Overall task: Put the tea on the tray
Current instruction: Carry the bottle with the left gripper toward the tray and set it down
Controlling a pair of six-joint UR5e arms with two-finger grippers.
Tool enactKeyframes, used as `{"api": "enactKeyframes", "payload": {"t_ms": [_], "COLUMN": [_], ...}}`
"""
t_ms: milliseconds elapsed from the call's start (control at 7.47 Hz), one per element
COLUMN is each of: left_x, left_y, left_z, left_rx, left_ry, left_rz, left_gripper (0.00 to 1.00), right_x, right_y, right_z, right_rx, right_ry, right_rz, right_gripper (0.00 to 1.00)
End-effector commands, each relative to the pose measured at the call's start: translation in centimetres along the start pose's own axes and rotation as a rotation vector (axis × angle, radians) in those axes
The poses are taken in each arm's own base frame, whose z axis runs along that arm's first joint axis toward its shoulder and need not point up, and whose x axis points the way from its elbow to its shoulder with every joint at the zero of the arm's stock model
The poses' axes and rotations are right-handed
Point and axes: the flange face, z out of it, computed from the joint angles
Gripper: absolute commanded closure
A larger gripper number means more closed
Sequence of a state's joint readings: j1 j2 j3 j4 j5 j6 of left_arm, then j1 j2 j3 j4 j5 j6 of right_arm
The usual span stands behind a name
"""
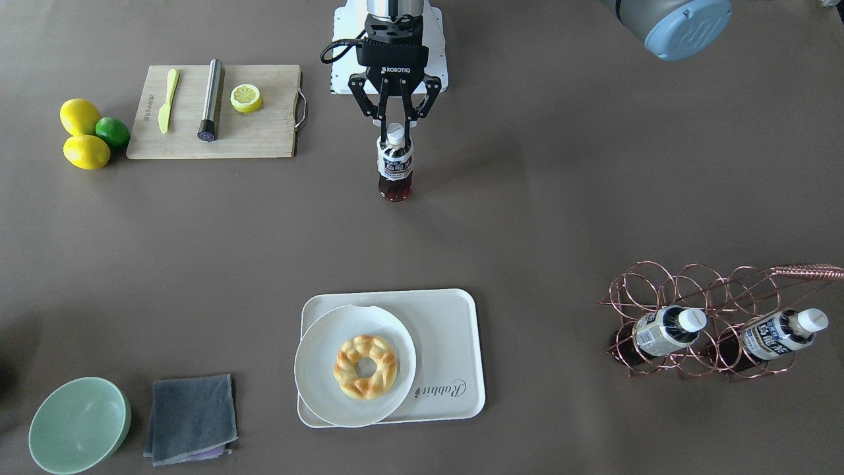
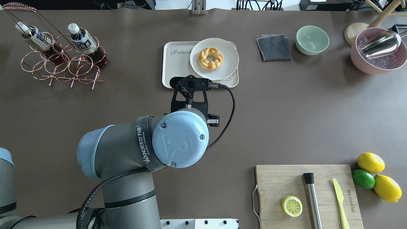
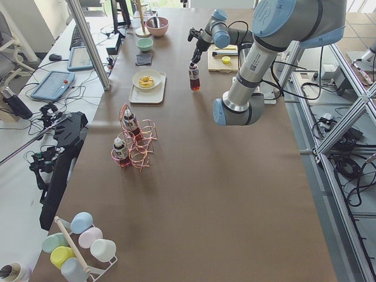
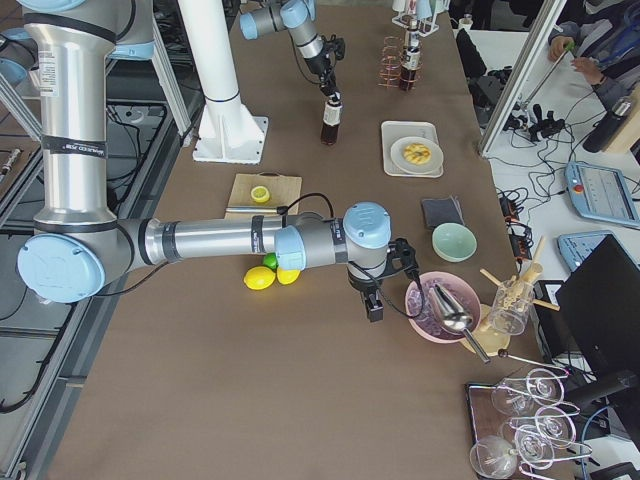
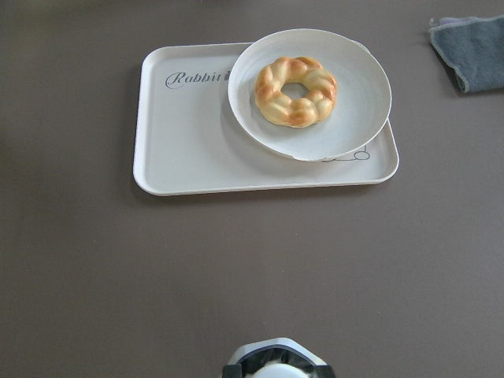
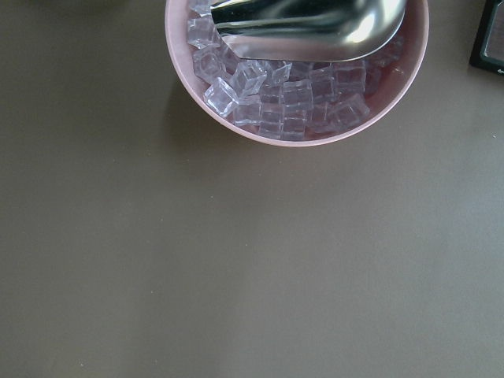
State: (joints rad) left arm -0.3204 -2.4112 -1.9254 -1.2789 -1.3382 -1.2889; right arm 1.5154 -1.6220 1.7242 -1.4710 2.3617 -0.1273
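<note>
Holding step, by the look of it. Left gripper (image 1: pixel 395 132) with fingers clamped on the neck of the tea (image 1: pixel 395 163), bottle upright at upper centre of the front view, well apart from the tray (image 1: pixel 448 330) at lower centre. Next, probably: release the bottle where it stands. Right gripper (image 4: pixel 373 305) far off; fingers wide open.

Long table (image 3: pixel 235 194) covered in brown matting, flanked by aluminium framing (image 3: pixel 90 44), white side bench (image 3: pixel 64 41) and grey floor (image 3: pixel 352 235).
</note>
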Motion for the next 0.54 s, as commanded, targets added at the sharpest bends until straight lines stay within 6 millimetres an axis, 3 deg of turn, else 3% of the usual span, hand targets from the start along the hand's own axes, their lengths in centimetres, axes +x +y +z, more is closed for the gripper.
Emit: {"api": "enactKeyframes", "payload": {"t_ms": [0,268,402], "left_x": [-0.04,0.13,0.08], "left_y": [1.17,1.36,1.4], "left_z": [0.48,0.39,0.46], "left_rx": [0.004,0.006,0.005], "left_ry": [-0.01,-0.002,-0.003], "left_rz": [0.015,0.016,0.018], "left_gripper": [0.94,0.67,0.41], "right_x": [-0.04,-0.06,-0.05], "right_y": [0.02,0.02,0.03], "right_z": [-0.04,-0.04,-0.03], "right_rx": [0.002,0.002,0.001], "right_ry": [0.0,-0.002,-0.002], "right_rz": [-0.001,0.006,0.007], "right_gripper": [0.0,0.0,0.0]}}
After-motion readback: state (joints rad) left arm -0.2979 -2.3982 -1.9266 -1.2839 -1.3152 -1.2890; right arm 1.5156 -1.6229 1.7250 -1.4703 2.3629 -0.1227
